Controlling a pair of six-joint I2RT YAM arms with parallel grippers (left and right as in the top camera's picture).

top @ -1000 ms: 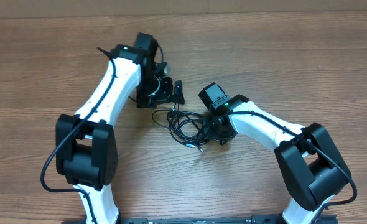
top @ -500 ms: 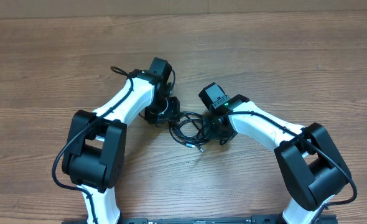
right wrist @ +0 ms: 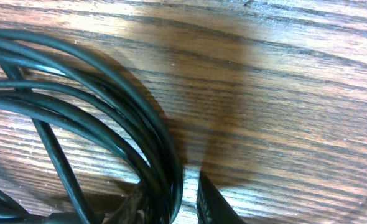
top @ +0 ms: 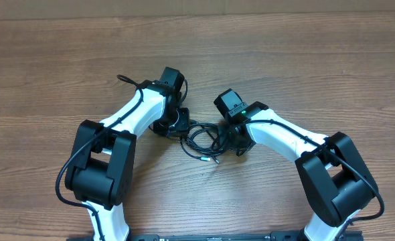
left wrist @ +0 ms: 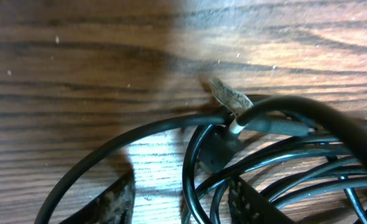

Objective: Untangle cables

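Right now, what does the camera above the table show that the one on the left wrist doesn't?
Only the overhead view shows the left arm and right arm meeting at the whole bundle of cables. Only the left wrist view shows a silvery plug close up and the left claw open around some loops. Both show black cables on the wooden table.

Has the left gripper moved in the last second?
Yes. In the overhead view the left gripper has drawn back toward the robot, onto the edge of the cables, nearer the right arm, which stayed put.
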